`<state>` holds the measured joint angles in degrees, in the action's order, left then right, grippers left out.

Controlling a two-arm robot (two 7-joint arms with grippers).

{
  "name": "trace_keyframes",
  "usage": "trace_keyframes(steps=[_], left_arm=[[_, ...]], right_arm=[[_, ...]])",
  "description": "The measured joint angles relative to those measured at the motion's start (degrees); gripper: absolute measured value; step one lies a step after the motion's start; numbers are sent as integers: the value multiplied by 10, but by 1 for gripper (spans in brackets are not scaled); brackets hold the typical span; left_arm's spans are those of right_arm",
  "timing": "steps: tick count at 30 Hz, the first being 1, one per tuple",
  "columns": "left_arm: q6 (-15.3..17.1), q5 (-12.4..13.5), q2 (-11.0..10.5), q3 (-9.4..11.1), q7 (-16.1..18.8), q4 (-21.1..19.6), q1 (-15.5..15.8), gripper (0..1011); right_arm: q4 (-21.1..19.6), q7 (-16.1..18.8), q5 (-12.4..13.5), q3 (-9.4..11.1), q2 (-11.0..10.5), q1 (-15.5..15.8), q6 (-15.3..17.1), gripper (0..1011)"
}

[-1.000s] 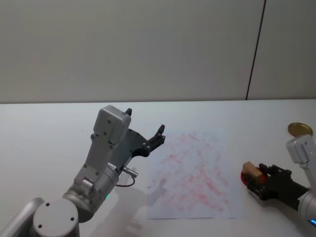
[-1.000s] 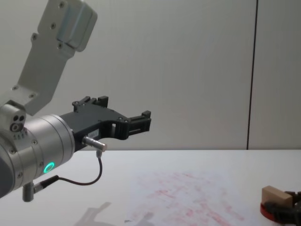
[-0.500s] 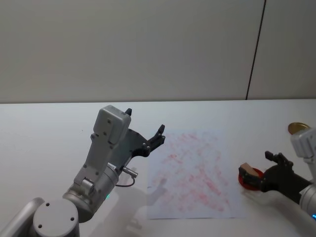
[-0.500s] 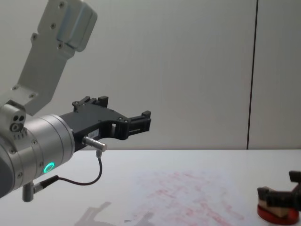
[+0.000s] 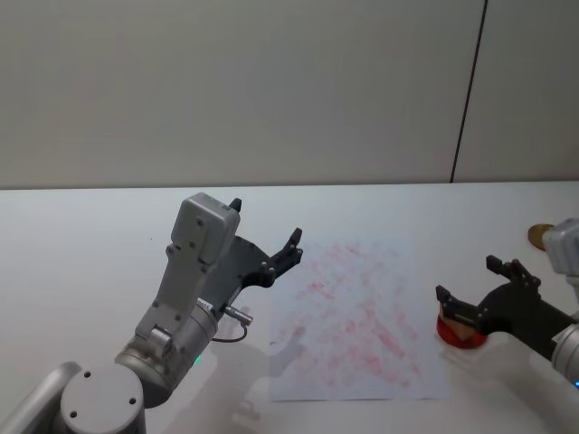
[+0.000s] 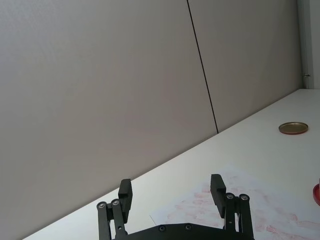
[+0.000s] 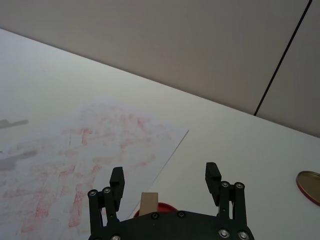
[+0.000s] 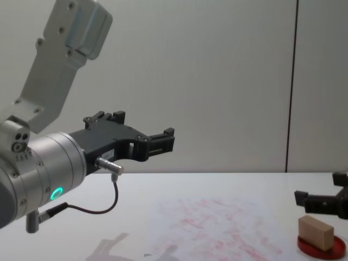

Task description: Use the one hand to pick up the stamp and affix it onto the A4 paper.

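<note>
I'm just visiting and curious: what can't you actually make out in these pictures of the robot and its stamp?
- The stamp: its underside, hidden against the red ink pad in the chest view.
- In the head view, the open right gripper covers part of the stamp.
- The prints on the A4 paper: too smudged to read.
- The gold lid: partly behind the right arm.

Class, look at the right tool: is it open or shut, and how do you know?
Open. The right tool hangs above the stamp, its fingers spread wide with nothing between them; the stamp rests on the red dish.
</note>
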<state>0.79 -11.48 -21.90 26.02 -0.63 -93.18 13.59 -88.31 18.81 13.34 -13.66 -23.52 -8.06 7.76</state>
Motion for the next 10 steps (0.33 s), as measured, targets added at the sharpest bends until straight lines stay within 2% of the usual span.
trace_keyframes(steps=[10], left_arm=[[0,0,0,0,0,0,0,993]], right_arm=[[-16,-3,6,2,-2,5,-3,1001]])
